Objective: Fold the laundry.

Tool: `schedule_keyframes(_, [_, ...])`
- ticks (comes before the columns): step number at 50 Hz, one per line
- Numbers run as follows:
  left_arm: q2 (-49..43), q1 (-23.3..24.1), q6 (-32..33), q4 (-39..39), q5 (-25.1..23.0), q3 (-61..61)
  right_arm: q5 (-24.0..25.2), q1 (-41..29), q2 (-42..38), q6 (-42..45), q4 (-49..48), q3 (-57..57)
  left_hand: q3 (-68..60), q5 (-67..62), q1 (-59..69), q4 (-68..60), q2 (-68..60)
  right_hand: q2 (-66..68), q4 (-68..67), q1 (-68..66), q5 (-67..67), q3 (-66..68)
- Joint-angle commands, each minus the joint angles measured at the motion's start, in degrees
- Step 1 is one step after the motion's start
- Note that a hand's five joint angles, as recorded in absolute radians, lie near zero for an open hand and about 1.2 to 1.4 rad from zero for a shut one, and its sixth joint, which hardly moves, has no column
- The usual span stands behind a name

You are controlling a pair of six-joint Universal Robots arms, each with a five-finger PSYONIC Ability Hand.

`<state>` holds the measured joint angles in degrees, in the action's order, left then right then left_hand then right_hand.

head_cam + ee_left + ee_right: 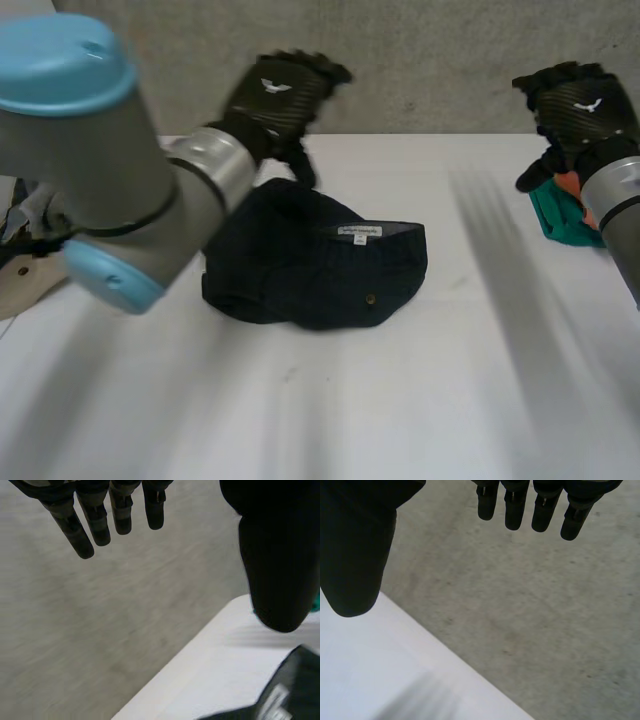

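Note:
A dark navy garment (315,265) lies folded into a compact bundle in the middle of the white table (400,400), its label and a small button facing up. My left hand (280,95) hovers above the table's far edge, just behind the bundle, open and holding nothing. In the left wrist view its fingers (102,517) hang straight and the thumb (277,565) stands apart, with a corner of the garment (295,690) below. My right hand (580,110) is raised at the far right, open and empty; its fingers (535,507) are straight.
A folded teal and orange cloth (565,210) lies at the table's right edge under my right arm. Beige fabric (25,275) sits at the table's left side. A grey wall stands beyond the far edge.

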<state>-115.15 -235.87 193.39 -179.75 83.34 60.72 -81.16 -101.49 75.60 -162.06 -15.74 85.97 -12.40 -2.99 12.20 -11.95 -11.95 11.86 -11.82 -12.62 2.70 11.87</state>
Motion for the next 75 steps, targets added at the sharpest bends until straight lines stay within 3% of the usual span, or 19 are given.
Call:
schedule_keyframes(1, [9.93,-7.22,-0.38,-0.16,8.32,14.83,8.46,-5.11,-0.01,4.46,6.59,-0.10,2.02,2.61,-1.82,1.57,1.57,-1.86,1.82,2.62,-2.70,-1.87])
schedule_keyframes(6, [12.67,-12.24,-1.96,0.80,9.73,23.90,14.71,-8.81,-2.99,10.97,7.56,-2.03,1.85,2.44,-1.65,1.41,1.41,-1.86,1.82,2.62,-2.70,-1.87])
schedule_keyframes(13, [12.94,-17.42,-5.65,2.56,9.12,33.13,16.82,-15.39,-13.87,15.98,8.96,-11.77,1.52,2.11,-1.31,1.07,1.07,-0.85,0.80,1.61,-1.69,-0.86])
schedule_keyframes(23, [7.84,-19.36,-8.29,3.18,4.02,37.45,19.81,-21.56,-29.00,18.36,10.20,-26.72,-1.68,-1.09,1.88,-2.13,-2.13,3.02,-3.06,-2.26,2.18,3.01])
schedule_keyframes(29, [6.52,-20.24,-8.38,3.00,4.02,37.63,23.15,-24.90,-38.05,20.03,13.44,-35.51,-1.51,-0.92,1.72,-1.96,-1.96,5.04,-5.08,-4.28,4.20,5.03])
schedule_keyframes(34, [7.22,-21.74,-8.47,2.91,3.85,37.63,22.72,-26.57,-44.56,23.54,16.52,-41.84,-0.50,0.09,0.71,-0.95,-0.95,7.89,-7.93,-7.13,7.05,7.88])
schedule_keyframes(37, [8.01,-22.53,-8.47,2.91,3.58,37.63,20.88,-26.92,-48.87,25.74,17.67,-46.67,1.01,1.60,-0.80,0.56,0.56,15.94,-15.98,-15.18,15.10,15.92])
schedule_keyframes(40, [8.46,-22.88,-8.47,2.91,3.23,37.71,18.59,-27.01,-51.33,27.59,18.02,-51.77,2.02,2.61,-1.81,1.57,1.57,58.39,-58.43,-57.63,57.55,58.37])
schedule_keyframes(41, [8.37,-22.97,-8.47,2.91,3.14,37.71,17.72,-26.84,-51.16,27.94,18.28,-53.87,2.40,2.99,-2.20,1.95,1.95,68.05,-68.09,-67.29,67.21,68.03])
schedule_keyframes(44, [8.19,-22.88,-8.47,2.74,3.06,37.63,16.65,-26.66,-48.80,25.67,18.20,-54.95,2.40,2.99,-2.20,1.95,1.95,68.14,-68.18,-67.38,67.30,68.13])
schedule_keyframes(48, [7.84,-22.18,-8.29,2.30,3.06,37.19,15.16,-26.66,-40.81,15.75,15.66,-51.71,2.40,2.99,-2.20,1.95,1.95,68.14,-68.18,-67.38,67.30,68.13])
schedule_keyframes(53, [4.86,-19.46,-8.47,1.24,3.58,33.77,11.22,-27.01,-28.52,6.51,8.55,-40.66,2.40,2.99,-2.20,1.95,1.95,68.14,-68.18,-67.38,67.30,68.13])
schedule_keyframes(61, [-0.06,-13.58,-15.04,1.07,4.02,24.81,1.56,-27.62,-19.18,7.90,1.50,-28.86,2.40,2.99,-2.20,1.95,1.95,68.14,-68.18,-67.38,67.30,68.13])
schedule_keyframes(68, [-2.53,-8.30,-26.82,3.52,2.36,18.65,-4.78,-28.86,-18.55,10.89,3.60,-24.55,2.40,2.99,-2.20,1.95,1.95,68.14,-68.18,-67.38,67.30,68.13])
schedule_keyframes(75, [-3.32,-6.18,-30.09,6.78,-0.81,18.12,-7.87,-28.85,-19.00,11.51,3.34,-21.73,2.40,2.99,-2.20,1.95,1.95,68.14,-68.18,-67.38,67.30,68.13])
